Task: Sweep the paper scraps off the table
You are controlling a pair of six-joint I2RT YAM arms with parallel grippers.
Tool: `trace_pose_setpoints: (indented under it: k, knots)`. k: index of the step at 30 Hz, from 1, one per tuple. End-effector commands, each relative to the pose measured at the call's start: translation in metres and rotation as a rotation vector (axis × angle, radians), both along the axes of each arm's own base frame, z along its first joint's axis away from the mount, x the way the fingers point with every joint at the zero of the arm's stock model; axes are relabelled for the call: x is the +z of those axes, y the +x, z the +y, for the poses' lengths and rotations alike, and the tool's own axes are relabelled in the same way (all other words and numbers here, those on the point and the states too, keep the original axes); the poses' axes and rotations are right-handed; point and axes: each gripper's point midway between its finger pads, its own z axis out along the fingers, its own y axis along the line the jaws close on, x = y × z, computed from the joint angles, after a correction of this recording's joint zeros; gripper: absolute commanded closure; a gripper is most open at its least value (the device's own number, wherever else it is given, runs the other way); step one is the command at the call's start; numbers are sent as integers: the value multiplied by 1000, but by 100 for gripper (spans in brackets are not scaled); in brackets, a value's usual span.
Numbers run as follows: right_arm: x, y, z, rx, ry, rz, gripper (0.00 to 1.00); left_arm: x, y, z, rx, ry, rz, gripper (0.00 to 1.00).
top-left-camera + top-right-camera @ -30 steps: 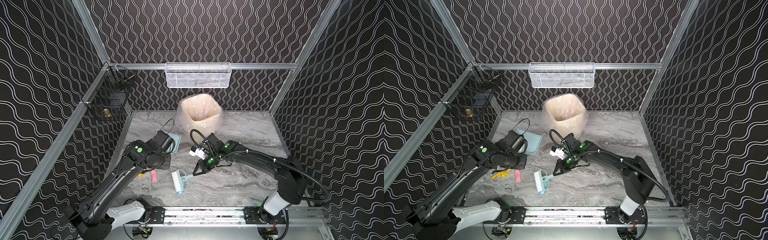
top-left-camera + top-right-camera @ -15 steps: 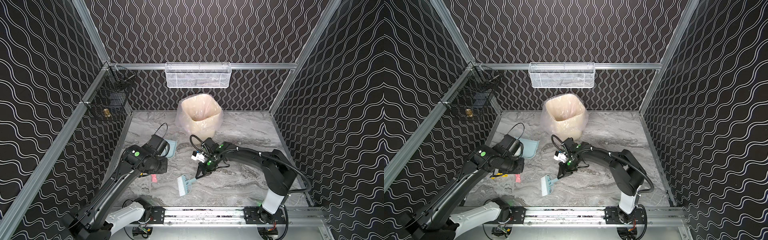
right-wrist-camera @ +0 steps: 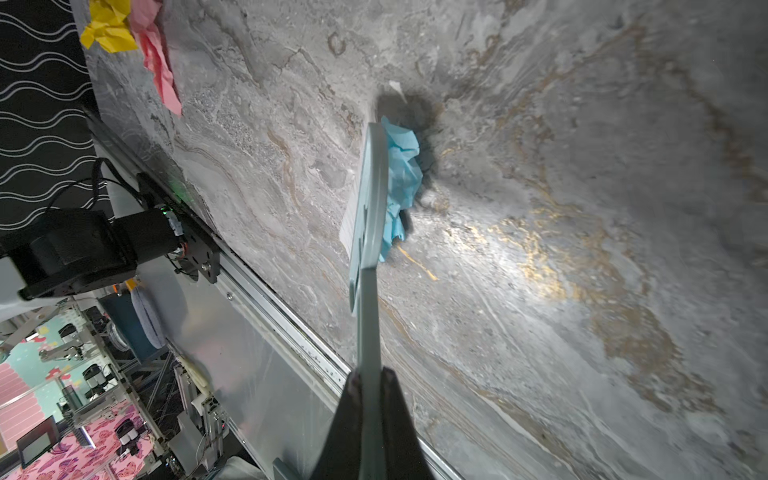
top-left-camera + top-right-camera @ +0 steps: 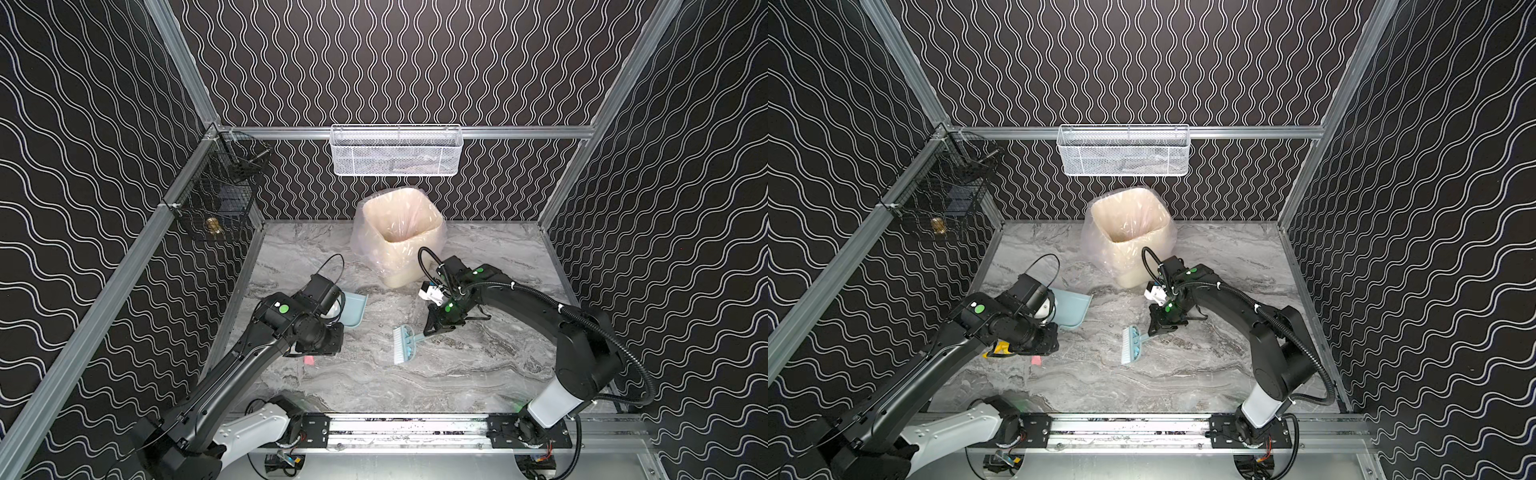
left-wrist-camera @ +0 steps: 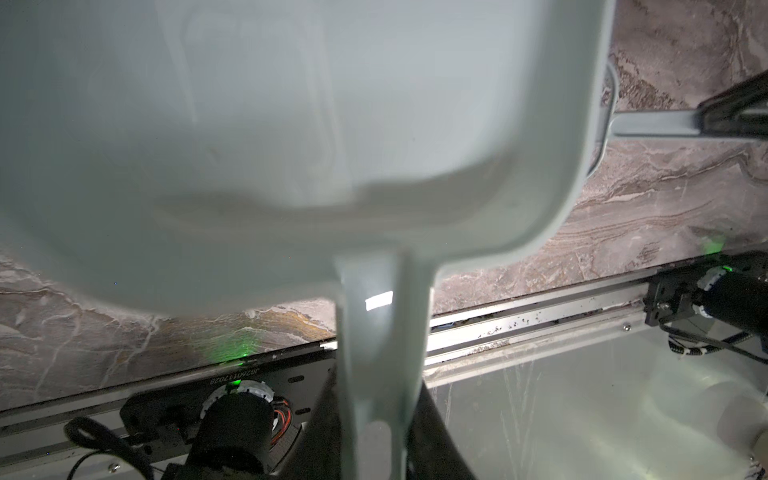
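My right gripper [image 3: 372, 382] [image 4: 432, 330] is shut on the handle of the pale blue brush [image 4: 402, 344] [image 4: 1131, 345], whose white bristles rest on the table [image 4: 478, 374]. A light blue paper scrap [image 3: 401, 174] lies against the brush head. To the left, a pink scrap [image 4: 308, 360] [image 3: 160, 70] and a yellow scrap [image 4: 1000, 348] [image 3: 109, 31] sit partly under my left arm. My left gripper [image 5: 374, 415] is shut on the handle of the pale blue dustpan [image 4: 353, 309] [image 5: 291, 124], held low over the table.
A beige bin with a clear liner [image 4: 399, 237] stands at the back centre. A white mesh basket [image 4: 395, 151] hangs on the back wall and a black wire basket [image 4: 220, 199] on the left wall. An aluminium rail [image 4: 407, 428] edges the front.
The right gripper has carried the brush to the right, away from the pink and yellow scraps. The left arm has drawn the dustpan a little toward the front.
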Motion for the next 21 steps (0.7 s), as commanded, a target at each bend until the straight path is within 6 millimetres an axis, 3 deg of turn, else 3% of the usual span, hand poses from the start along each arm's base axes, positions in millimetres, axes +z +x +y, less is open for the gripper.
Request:
trace_pose_setpoints:
  k: [1, 9, 15, 21]
  knots:
    - [1, -7, -14, 4, -83, 32, 100, -10, -3, -12, -61, -17, 17, 100]
    - [25, -3, -31, -27, -133, 7, 100, -39, -6, -29, -178, 31, 63, 100]
    - [63, -7, -31, -41, -76, -15, 100, -52, -10, -36, -277, 79, 90, 100]
    - [75, 20, -68, -95, -200, -113, 100, -63, -15, -47, -370, 135, 112, 100]
